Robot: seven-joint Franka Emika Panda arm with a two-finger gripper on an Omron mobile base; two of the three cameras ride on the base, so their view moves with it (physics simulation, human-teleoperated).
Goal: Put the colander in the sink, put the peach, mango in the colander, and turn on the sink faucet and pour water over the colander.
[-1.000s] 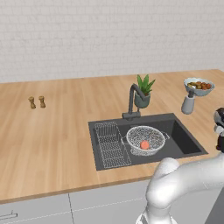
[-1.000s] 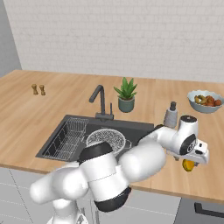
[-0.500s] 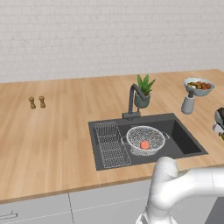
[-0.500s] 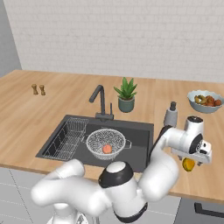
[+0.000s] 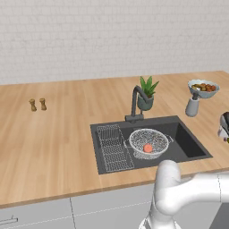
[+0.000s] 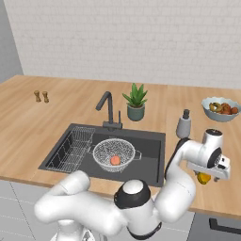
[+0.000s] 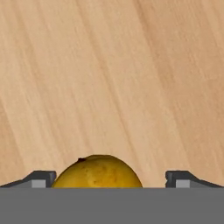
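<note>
Mango lies on the wooden counter to the right of the sink, between the two fingertips of the gripper, which stand wide apart on either side of it without touching it. From the right base view the yellow fruit shows just under the hand. Inside the sink the colander holds the peach, beside the wire rack, with the sink faucet behind.
</note>
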